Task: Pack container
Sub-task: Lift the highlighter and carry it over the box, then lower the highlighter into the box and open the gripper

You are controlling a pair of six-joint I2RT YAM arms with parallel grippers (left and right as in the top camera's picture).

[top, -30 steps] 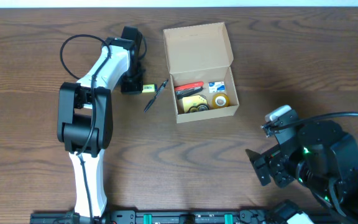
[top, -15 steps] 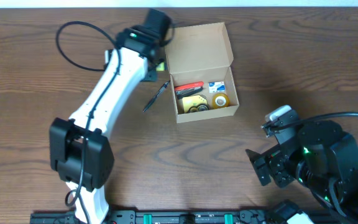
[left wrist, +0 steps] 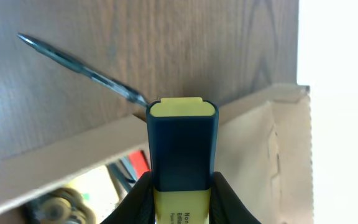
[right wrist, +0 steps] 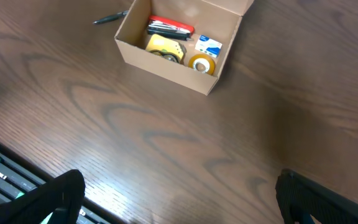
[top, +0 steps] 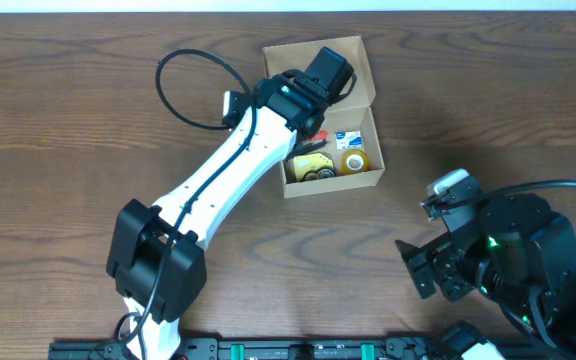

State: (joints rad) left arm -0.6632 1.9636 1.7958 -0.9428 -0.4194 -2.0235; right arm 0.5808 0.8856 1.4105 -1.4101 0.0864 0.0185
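Left arm [top: 238,160] has swung over the one container [top: 334,182], left fingers [left wrist: 135,202] holding one highlighter [left wrist: 183,146]; right fingers [right wrist: 55,193] wide.

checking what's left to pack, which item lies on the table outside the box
The dark pen beside the container; the highlighter is held, the rest boxed.

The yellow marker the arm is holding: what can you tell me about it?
The marker looks like a stubby plastic highlighter: yellow body with small dark print, dark blue cap with a yellow end. The left end effector is shut on its body, one finger each side. It is held above the edge of the open cardboard box, not inside it.
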